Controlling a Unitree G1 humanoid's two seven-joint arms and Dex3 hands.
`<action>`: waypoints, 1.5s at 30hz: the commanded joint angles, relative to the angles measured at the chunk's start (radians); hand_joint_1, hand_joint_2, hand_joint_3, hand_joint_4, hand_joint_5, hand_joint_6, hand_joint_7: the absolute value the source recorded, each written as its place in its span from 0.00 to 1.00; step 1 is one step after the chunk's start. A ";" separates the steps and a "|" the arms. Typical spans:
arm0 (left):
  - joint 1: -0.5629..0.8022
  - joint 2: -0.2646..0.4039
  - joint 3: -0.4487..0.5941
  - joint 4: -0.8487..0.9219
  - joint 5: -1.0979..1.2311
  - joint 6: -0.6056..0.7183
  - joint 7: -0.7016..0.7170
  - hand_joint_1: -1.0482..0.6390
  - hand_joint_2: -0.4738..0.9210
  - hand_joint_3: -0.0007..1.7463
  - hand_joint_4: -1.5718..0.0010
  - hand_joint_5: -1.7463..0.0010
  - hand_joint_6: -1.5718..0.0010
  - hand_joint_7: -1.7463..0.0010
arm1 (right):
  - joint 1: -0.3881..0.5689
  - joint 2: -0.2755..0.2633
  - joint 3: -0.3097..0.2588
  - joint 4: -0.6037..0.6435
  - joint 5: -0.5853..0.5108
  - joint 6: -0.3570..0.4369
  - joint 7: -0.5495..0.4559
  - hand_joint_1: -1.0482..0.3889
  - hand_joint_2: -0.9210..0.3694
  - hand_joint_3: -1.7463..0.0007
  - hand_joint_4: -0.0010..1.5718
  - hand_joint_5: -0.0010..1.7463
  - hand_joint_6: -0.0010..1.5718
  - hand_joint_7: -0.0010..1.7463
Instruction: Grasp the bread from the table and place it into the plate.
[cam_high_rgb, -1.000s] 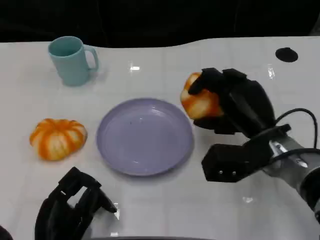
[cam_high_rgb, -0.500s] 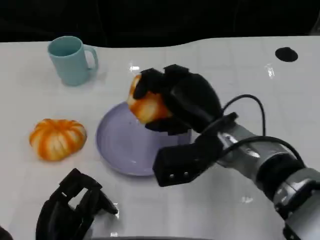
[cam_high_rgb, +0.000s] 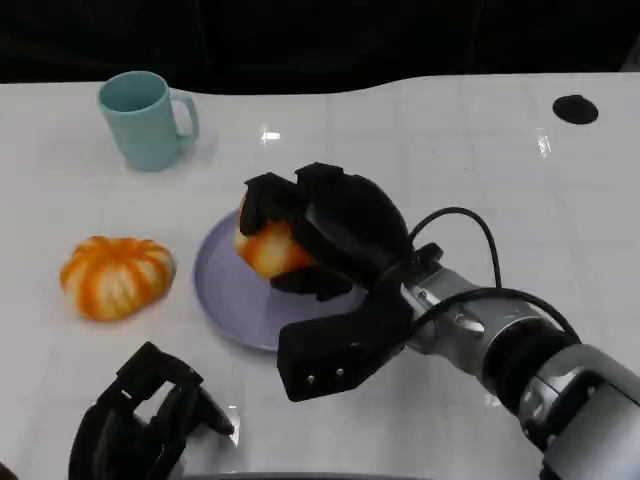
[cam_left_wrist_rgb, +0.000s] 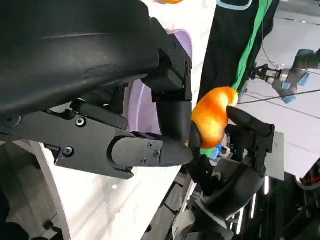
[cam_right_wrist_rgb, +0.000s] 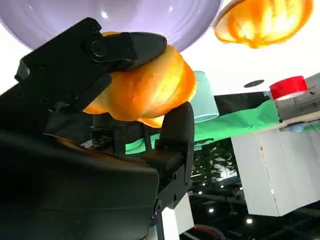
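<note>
- Right hand (cam_high_rgb: 320, 235) grips the bread (cam_high_rgb: 264, 246), fingers wrapped over its top and far side; same grip seen in the right wrist view (cam_right_wrist_rgb: 100, 75), bread (cam_right_wrist_rgb: 145, 87) pinched between fingers above and below.
- Bread sits over the left part of the plate (cam_high_rgb: 225, 290), inside the rim. Cannot tell whether it touches the plate surface.
- Plate is lilac, mid-table; the right arm covers its near-right part. Right wrist view shows the plate (cam_right_wrist_rgb: 165, 20) just behind the bread.
- Left hand (cam_high_rgb: 145, 420) is at the near-left edge, low over the table (cam_high_rgb: 480, 150), fingers curled in, holding nothing.
- Left wrist view: left hand (cam_left_wrist_rgb: 125, 115) in the foreground, the bread (cam_left_wrist_rgb: 212, 117) and plate (cam_left_wrist_rgb: 137, 100) past it.
- Second orange-and-white striped bun (cam_high_rgb: 116, 276) lies on the table left of the plate, apart from it.
- Teal mug (cam_high_rgb: 146, 120) stands upright at far left, handle to the right.
- Small black disc (cam_high_rgb: 574, 108) at far right of the table.
</note>
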 joint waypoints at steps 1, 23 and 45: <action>0.008 0.012 0.002 -0.006 -0.003 0.006 0.003 0.32 1.00 0.16 0.61 0.00 0.69 0.14 | -0.021 -0.010 0.006 -0.005 0.004 0.033 0.115 0.41 0.01 0.84 0.30 0.30 0.33 0.08; 0.005 0.012 -0.002 -0.009 0.008 0.010 0.019 0.32 1.00 0.16 0.61 0.00 0.68 0.14 | 0.043 -0.059 -0.043 -0.162 0.081 0.065 0.377 0.14 0.00 0.73 0.00 0.03 0.04 0.00; -0.013 0.007 -0.005 0.014 0.002 0.004 0.016 0.32 1.00 0.16 0.61 0.00 0.69 0.14 | 0.469 -0.199 -0.443 -0.630 0.842 -0.088 1.028 0.26 0.00 0.77 0.26 0.14 0.26 0.06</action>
